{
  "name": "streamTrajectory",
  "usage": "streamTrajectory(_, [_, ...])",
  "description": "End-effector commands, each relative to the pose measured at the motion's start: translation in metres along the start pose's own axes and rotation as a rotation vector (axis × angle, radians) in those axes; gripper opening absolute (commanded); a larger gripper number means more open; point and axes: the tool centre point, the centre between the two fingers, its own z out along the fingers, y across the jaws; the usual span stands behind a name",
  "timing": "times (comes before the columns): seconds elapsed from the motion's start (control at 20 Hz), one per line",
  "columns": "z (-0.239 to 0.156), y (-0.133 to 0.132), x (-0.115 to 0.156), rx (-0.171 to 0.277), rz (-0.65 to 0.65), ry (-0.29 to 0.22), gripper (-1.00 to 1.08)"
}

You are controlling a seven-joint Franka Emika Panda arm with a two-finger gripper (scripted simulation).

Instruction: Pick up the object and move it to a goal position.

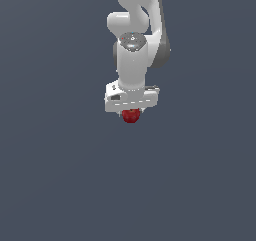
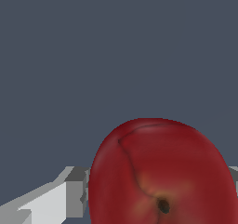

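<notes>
In the exterior view the white Panda arm (image 1: pixel 134 45) hangs down from the top of the frame over a plain slate-grey surface (image 1: pixel 55 175), its wrist pointing straight down. The gripper (image 1: pixel 131 116) sits at the arm's lower end, and the dark-red apple-like ball (image 1: pixel 131 115) pokes out directly beneath the broad white gripper body, centred under it and clearly narrower than it. The fingers themselves are mostly hidden behind the ball and the gripper body in this view. The wrist view shows the glossy ball (image 2: pixel 160 174) very close, filling the lower part of the picture, with a thin dark crease running across its skin down to a small black stem dimple. A grey-and-white finger (image 2: pixel 69 193) stands right against one flank of the ball, and a sliver of the other finger (image 2: pixel 234 174) shows at the opposite flank, so the ball lies between the two, and the jaws look closed on it. Whether the ball touches the surface or hangs clear of it cannot be told from either view.
</notes>
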Motion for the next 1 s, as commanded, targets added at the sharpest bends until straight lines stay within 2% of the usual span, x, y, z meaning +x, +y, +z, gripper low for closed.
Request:
streamTrajectory(0.0, [-0.024, 0.015, 0.008, 0.000, -0.001, 0.002, -1.00])
streamTrajectory(0.45, [-0.099, 0.066, 0.037, 0.000, -0.001, 0.002, -1.00])
streamTrajectory(0.95, [-0.159, 0.107, 0.061, -0.002, 0.000, 0.002, -1.00])
